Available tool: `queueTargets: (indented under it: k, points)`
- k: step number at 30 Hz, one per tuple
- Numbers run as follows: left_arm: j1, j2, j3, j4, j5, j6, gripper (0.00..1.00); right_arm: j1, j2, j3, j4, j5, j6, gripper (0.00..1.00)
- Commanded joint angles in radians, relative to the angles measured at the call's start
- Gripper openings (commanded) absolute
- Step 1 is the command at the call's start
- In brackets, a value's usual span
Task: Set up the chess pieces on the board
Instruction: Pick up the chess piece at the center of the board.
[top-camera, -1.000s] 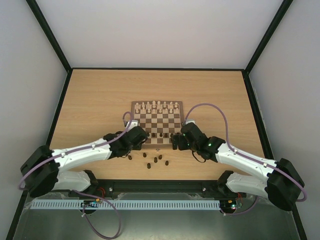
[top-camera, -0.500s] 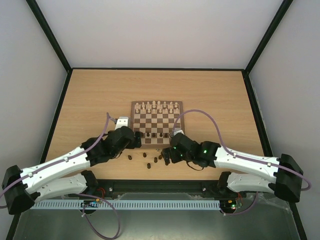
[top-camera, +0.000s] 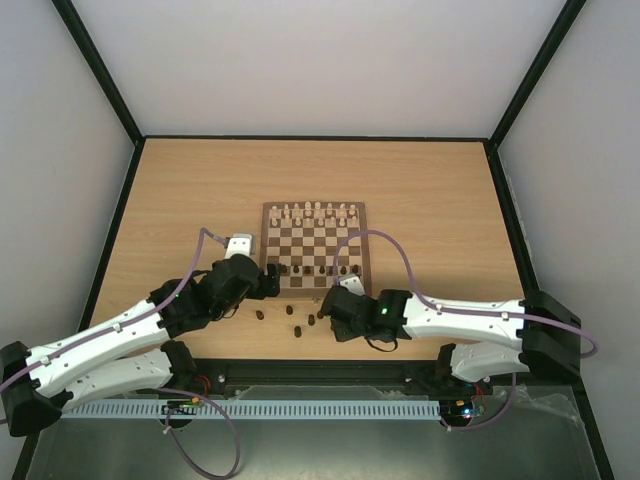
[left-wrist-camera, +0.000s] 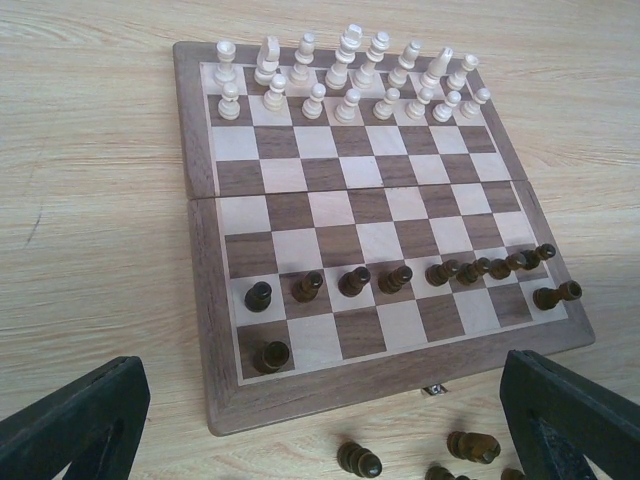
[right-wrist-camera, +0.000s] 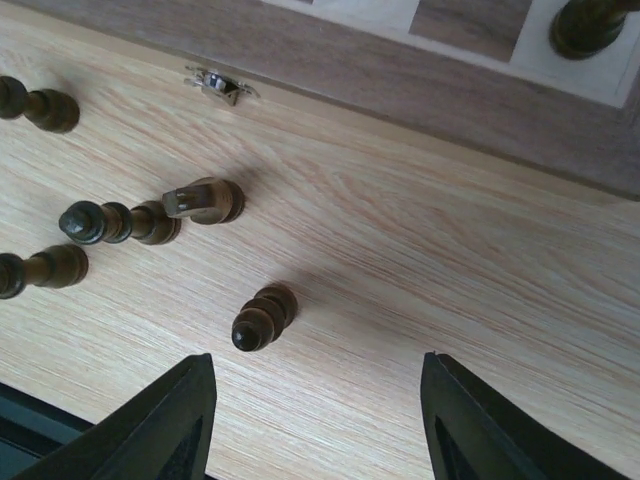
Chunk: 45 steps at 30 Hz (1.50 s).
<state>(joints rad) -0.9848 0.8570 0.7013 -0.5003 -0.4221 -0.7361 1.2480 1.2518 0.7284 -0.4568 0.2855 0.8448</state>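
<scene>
1. The left arm (top-camera: 110, 335) and the right arm (top-camera: 460, 318) are long white tubes with small dark dots on them.
2. Big round black joints (top-camera: 545, 338) sit at the end far from each tool.
3. The left tool (top-camera: 268, 283) and the right tool (top-camera: 327, 306) are black.
4. A thin purple cable (top-camera: 203, 236) curls out behind the left tool.
5. A second cable (top-camera: 372, 232) just like it curls out behind the right tool.
6. A tiny green light (top-camera: 381, 309) glows just behind the right tool.
7. A small white block (top-camera: 240, 243) sits behind the left tool.
8. Up close, the left fingers (left-wrist-camera: 80, 420) are dark, flat wedges, and the right fingers (right-wrist-camera: 175, 420) look the same.
</scene>
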Motion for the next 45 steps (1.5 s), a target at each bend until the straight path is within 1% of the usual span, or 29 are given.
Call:
queueTargets:
  k: [1,10,16,23,24,29,33,37,45]
  points:
    - [-0.006,-0.001,0.000,-0.004,-0.001,0.021,0.99,0.008,0.050,0.030,-0.012,-0.021,0.010,0.53]
    - [-0.006,-0.018,-0.005,-0.014,-0.010,0.015,0.99,0.010,0.135,0.051,0.023,-0.054,-0.022,0.47]
    - [-0.006,-0.016,-0.006,-0.013,-0.016,0.013,0.99,0.010,0.182,0.071,0.019,-0.040,-0.031,0.35]
    - [-0.006,-0.013,-0.004,-0.014,-0.021,0.013,0.99,0.010,0.224,0.093,0.023,-0.028,-0.042,0.25]
    - [-0.006,-0.012,-0.003,-0.014,-0.022,0.014,0.99,0.010,0.230,0.095,0.025,-0.028,-0.045,0.22]
    - [-0.006,-0.009,-0.003,-0.014,-0.023,0.015,0.99,0.010,0.264,0.113,0.012,-0.026,-0.047,0.02]
    - [-0.006,-0.007,-0.002,-0.014,-0.021,0.016,0.99,0.010,0.244,0.138,-0.022,-0.003,-0.048,0.01]
    - [-0.006,-0.004,-0.002,-0.013,-0.021,0.015,0.99,-0.001,0.207,0.188,-0.106,0.061,-0.054,0.01]
    - [-0.006,0.012,0.001,-0.009,-0.022,0.015,0.99,-0.093,0.161,0.256,-0.133,0.078,-0.136,0.01]
